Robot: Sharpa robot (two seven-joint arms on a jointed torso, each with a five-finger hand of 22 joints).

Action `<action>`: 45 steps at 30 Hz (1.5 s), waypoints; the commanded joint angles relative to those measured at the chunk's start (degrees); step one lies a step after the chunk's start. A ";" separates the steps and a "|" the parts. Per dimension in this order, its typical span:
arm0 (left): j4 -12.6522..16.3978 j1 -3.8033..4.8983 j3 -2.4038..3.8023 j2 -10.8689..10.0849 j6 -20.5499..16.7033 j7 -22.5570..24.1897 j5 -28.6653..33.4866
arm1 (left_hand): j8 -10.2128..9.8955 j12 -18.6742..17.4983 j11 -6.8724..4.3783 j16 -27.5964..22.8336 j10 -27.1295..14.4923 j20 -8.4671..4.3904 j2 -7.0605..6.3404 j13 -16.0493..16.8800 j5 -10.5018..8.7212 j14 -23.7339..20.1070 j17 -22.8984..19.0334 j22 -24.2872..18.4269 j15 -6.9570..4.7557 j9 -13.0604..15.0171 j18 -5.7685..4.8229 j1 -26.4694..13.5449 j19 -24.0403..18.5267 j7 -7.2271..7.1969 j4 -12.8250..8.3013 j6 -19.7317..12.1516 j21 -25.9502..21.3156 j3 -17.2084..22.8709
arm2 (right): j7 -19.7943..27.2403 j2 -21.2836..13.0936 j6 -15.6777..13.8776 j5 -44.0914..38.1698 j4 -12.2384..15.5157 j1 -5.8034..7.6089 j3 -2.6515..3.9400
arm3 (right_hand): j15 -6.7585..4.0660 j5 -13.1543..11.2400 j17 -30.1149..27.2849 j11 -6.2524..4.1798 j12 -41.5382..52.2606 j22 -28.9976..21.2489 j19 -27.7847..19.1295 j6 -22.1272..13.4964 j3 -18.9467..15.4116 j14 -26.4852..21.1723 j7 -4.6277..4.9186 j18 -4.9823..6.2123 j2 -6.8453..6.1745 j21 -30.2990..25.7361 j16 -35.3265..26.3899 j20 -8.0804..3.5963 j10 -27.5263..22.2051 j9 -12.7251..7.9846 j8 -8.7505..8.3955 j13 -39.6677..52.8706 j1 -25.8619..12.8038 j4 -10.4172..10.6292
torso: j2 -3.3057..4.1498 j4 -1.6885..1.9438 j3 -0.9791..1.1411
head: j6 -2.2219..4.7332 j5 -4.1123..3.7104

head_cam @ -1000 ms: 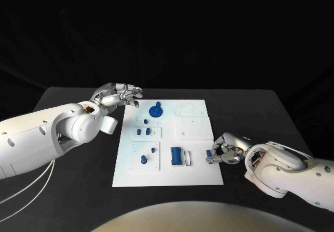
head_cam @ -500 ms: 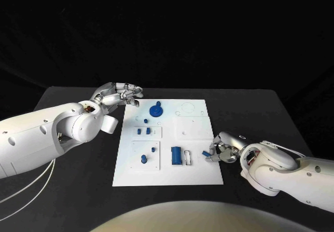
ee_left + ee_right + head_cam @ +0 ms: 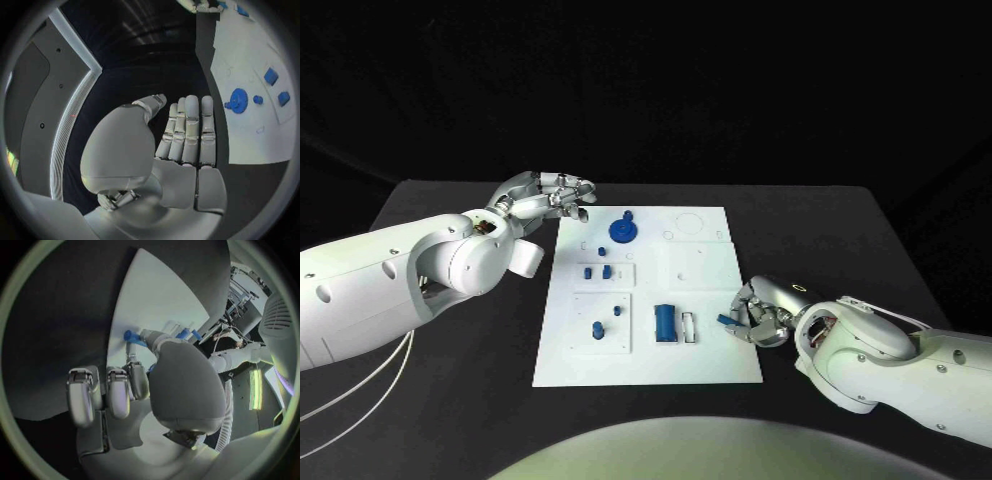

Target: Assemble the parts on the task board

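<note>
The white task board lies in the middle of the table. On it are a blue gear, a blue block beside a white frame, and several small blue pegs. My right hand is at the board's right edge and pinches a small blue part just over that edge. The right wrist view shows the same part at the fingertips, against the board. My left hand hovers off the board's far left corner, its fingers partly curled and empty, near the gear.
Black table surrounds the board on both sides. The board's right half has pale recesses with nothing in them. My left forearm stretches over the table's left side.
My right hand has turned and edged slightly toward the board with the small blue part still pinched. The left hand has not moved.
</note>
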 commanded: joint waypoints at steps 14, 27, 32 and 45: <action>0.13 0.02 0.04 0.32 0.90 0.69 -0.08 | 0.20 0.21 0.07 -0.28 -0.39 0.34 -0.02 0.06 0.28 -0.15 0.08 -0.09 0.16 0.06 0.56 -0.36 0.11 0.00 -0.13 -0.59 -0.25 0.08 | -0.51 1.96 -2.58 10.57 3.17 1.81 -0.15 | 0.22 1.65 14.31 0.29 1.09 15.02 5.89 -0.57 10.47 5.75 -0.33 -0.76 -0.09 0.74 0.16 -0.34 0.54 1.12 0.51 7.01 -9.09 -9.12 | 0.03 0.08 -0.01 | 0.19 -0.18; 0.29 0.02 0.05 0.35 0.92 0.69 -0.08 | 0.20 0.21 0.07 -0.28 -0.39 0.34 -0.02 0.06 0.28 -0.15 0.08 -0.09 0.16 0.06 0.56 -0.36 0.11 0.00 -0.13 -0.59 -0.25 0.08 | 0.22 5.68 -1.33 15.02 1.05 1.85 -0.16 | 0.22 -1.52 14.32 0.28 1.60 15.03 5.90 0.21 9.92 5.75 -0.37 -0.77 -0.32 0.77 0.17 -0.34 0.77 0.47 0.21 7.41 -15.05 -7.81 | 0.04 0.06 -0.01 | 0.08 -0.05; 0.37 0.02 0.05 0.34 0.95 0.68 -0.08 | 0.20 0.21 0.07 -0.28 -0.39 0.34 -0.02 0.06 0.28 -0.15 0.08 -0.09 0.16 0.06 0.56 -0.36 0.11 0.00 -0.13 -0.59 -0.25 0.08 | 0.20 6.74 -0.44 15.39 0.10 1.67 -0.16 | 0.23 -2.97 14.31 0.29 1.81 15.02 5.89 0.55 9.15 5.75 -0.38 -0.76 -0.50 0.75 0.17 -0.33 0.87 0.19 0.09 7.58 -16.80 -7.17 | 0.03 -0.01 0.00 | -0.01 0.02; 0.43 0.02 0.05 0.29 0.94 0.67 -0.08 | 0.20 0.21 0.07 -0.28 -0.39 0.34 -0.02 0.06 0.28 -0.15 0.08 -0.09 0.16 0.06 0.56 -0.36 0.11 0.00 -0.13 -0.59 -0.25 0.08 | -0.41 7.87 0.53 15.28 -1.38 1.51 -0.17 | 0.17 -4.69 14.33 0.21 2.16 15.03 5.91 1.20 7.93 5.76 -0.52 -0.77 -0.63 0.79 0.18 -0.36 1.04 -0.07 0.09 7.83 -18.21 -6.54 | 0.05 -0.02 0.01 | -0.16 0.05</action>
